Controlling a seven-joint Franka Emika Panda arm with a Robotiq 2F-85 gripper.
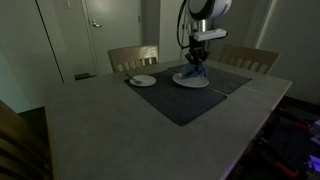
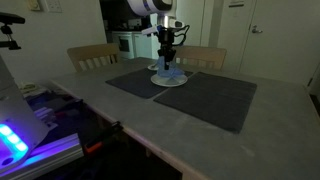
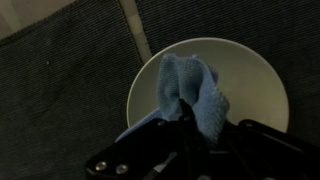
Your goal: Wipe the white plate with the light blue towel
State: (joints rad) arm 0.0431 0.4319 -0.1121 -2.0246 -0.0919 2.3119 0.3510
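Looking straight down from the wrist, the dark gripper fills the bottom edge, its fingers clamped on a bunched light blue towel. The towel drops from the grip onto a round white plate and covers its left and middle; the right side is bare. The plate lies where two dark woven placemats meet, and a pale strip of table shows between them.

In both exterior views the grey table stretches away through a dim room, with the placemats on its far half. The plate carries the heaped towel. The gripper points straight down onto it from the upright arm. A smaller plate sits well apart, near a corner of one placemat. Beyond the table stand two wooden chairs, and behind them is a pale door.
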